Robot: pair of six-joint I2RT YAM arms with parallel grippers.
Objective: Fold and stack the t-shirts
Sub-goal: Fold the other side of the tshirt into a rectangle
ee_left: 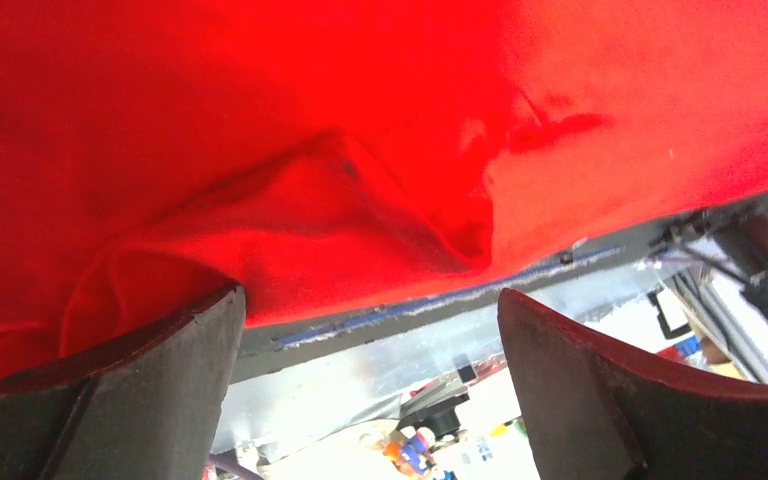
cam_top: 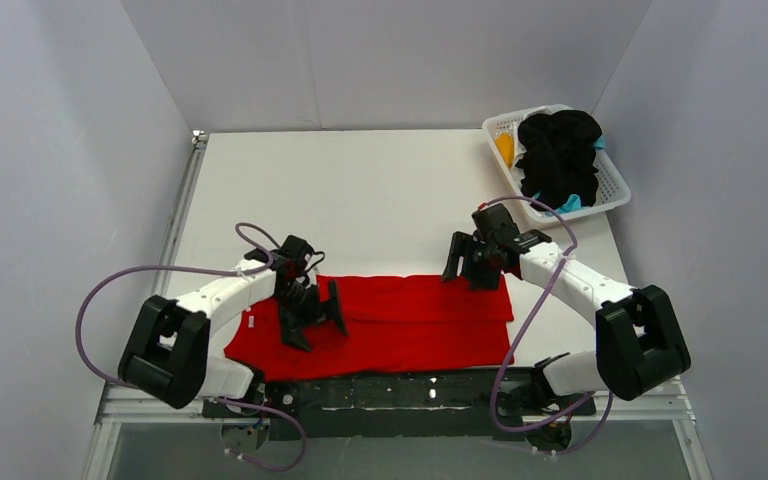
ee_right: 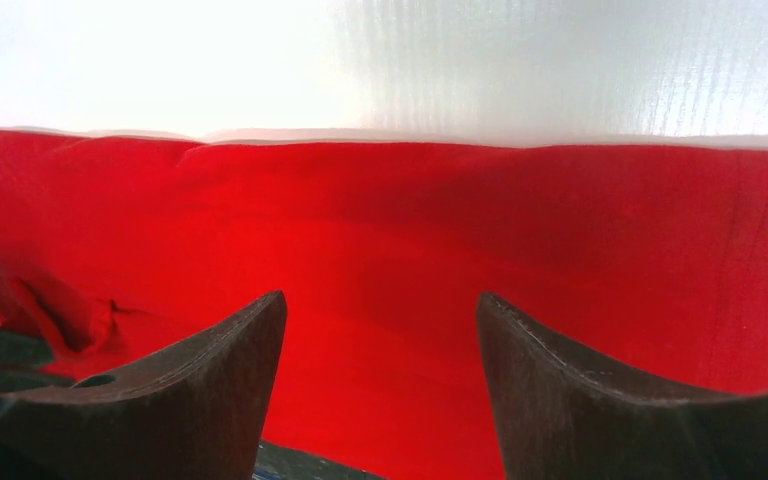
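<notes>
A bright red t-shirt [cam_top: 400,315] lies spread flat on the white table near the front edge. It fills the left wrist view [ee_left: 360,130] and shows in the right wrist view [ee_right: 460,240]. My left gripper [cam_top: 312,318] is open over the shirt's left part, with nothing between its fingers. My right gripper [cam_top: 467,267] is open above the shirt's far right edge, also empty. A black t-shirt [cam_top: 558,155] is piled in the basket, with a bit of orange-yellow cloth [cam_top: 505,148] and teal cloth [cam_top: 572,203] under it.
A white lattice basket [cam_top: 615,185] stands at the table's far right corner. A black rail [cam_top: 400,388] runs along the front edge between the arm bases. Grey walls close in the table on three sides.
</notes>
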